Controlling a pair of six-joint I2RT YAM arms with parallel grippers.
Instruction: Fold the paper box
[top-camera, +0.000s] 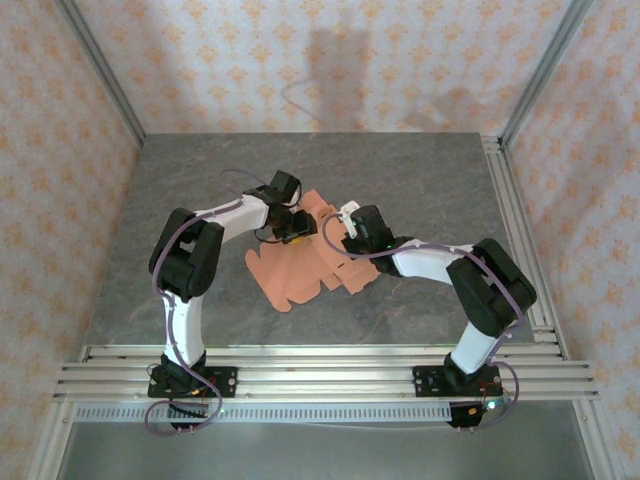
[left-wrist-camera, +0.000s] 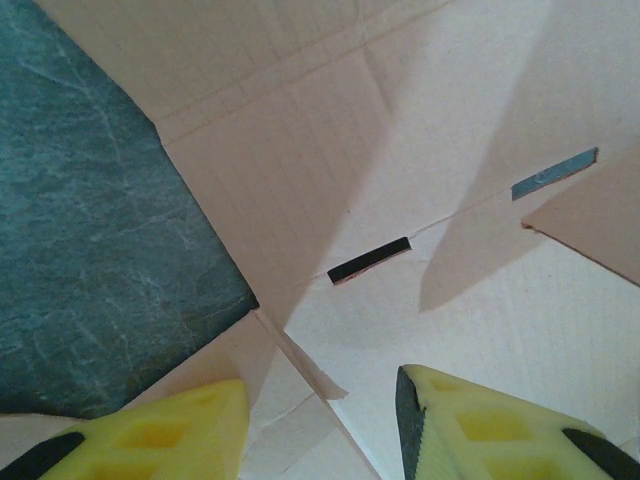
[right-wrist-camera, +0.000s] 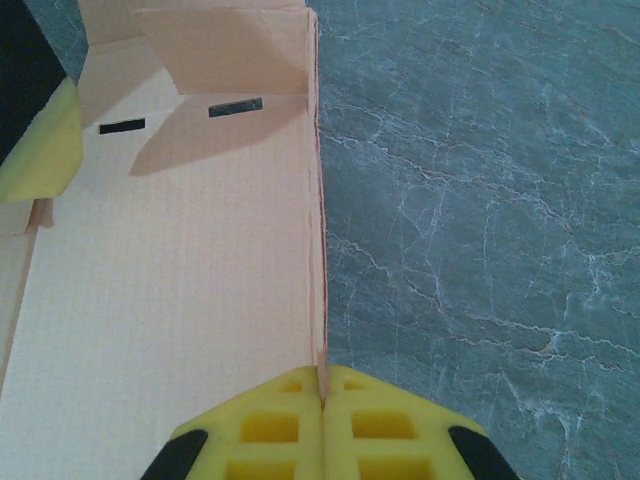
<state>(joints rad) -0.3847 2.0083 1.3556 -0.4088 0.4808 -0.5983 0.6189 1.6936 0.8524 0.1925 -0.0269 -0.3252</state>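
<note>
the grey tabletop (top-camera: 420, 180) lies under the paper box (top-camera: 300, 275), a salmon sheet spread out with most of its panels and rounded tabs flat, so we judge the fold barely begun. along one long edge of the box a side wall (right-wrist-camera: 312, 200) stands upright off the base panel. our right claw (right-wrist-camera: 322, 395) is clamped shut on the near end of that wall, holding it up. our left claw (left-wrist-camera: 320, 390) hangs over a notched corner of the box, jaws apart and gripping nothing, with a small corner flap (left-wrist-camera: 300, 365) rising between them. at the box's far end an end flap (right-wrist-camera: 225, 50) leans inward. two tab slots (right-wrist-camera: 236, 106) sit unfilled, so we reckon the other walls, the tucks and the closing are left.
</note>
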